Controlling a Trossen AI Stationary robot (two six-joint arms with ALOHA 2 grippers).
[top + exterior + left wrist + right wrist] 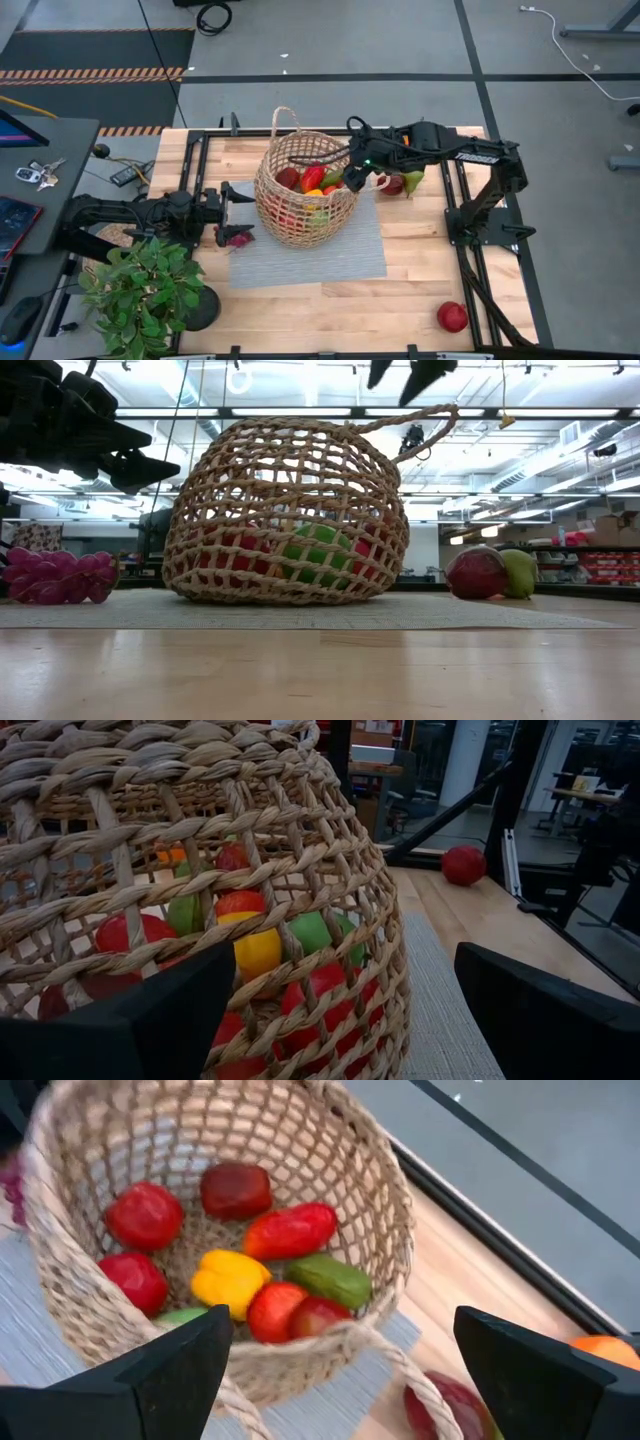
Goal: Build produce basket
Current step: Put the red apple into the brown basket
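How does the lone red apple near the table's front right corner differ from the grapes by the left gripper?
The apple is one smooth, bright red ball on bare wood, far from both arms. The grapes are a purple bumpy cluster at the mat's left edge, close to the left gripper. Both lie outside the basket.

Clearances: basket (300, 200) mouth lies open beneath my right gripper (352, 182); its loop handle (285, 122) arches beside. Grapes (236, 237) just beside my left gripper (226, 203). Potted plant (145, 290) crowds near-left corner. Near-centre tabletop (330, 310) bare.
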